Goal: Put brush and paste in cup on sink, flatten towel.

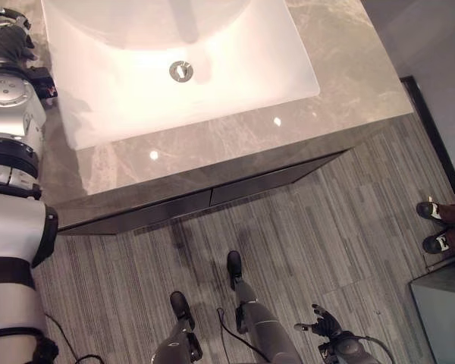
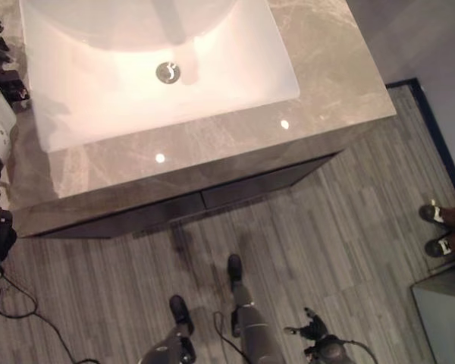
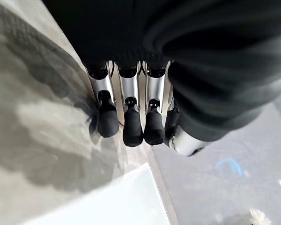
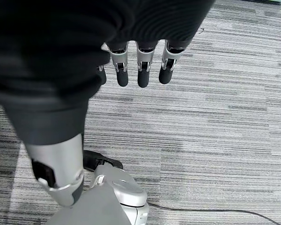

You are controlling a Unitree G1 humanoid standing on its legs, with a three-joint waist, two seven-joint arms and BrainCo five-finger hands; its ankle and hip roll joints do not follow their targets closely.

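Observation:
The white sink basin (image 1: pixel 136 98) with its round drain (image 1: pixel 181 71) is set in a grey marble counter (image 1: pixel 349 83). My left hand (image 1: pixel 7 34) rests over the counter's far left edge, beside the basin. In the left wrist view its fingers (image 3: pixel 132 126) are curled nearly shut and hold nothing, with marble and a white flat patch (image 3: pixel 112 201) past them. My right hand (image 1: pixel 327 326) hangs low over the striped carpet, well in front of the counter. Its fingers (image 4: pixel 143 77) are relaxed and empty.
Dark drawer fronts (image 1: pixel 212 196) run under the counter's front edge. A person's shoes (image 1: pixel 438 227) stand on the carpet at the right. A dark grey box (image 1: pixel 444 311) sits at the lower right corner.

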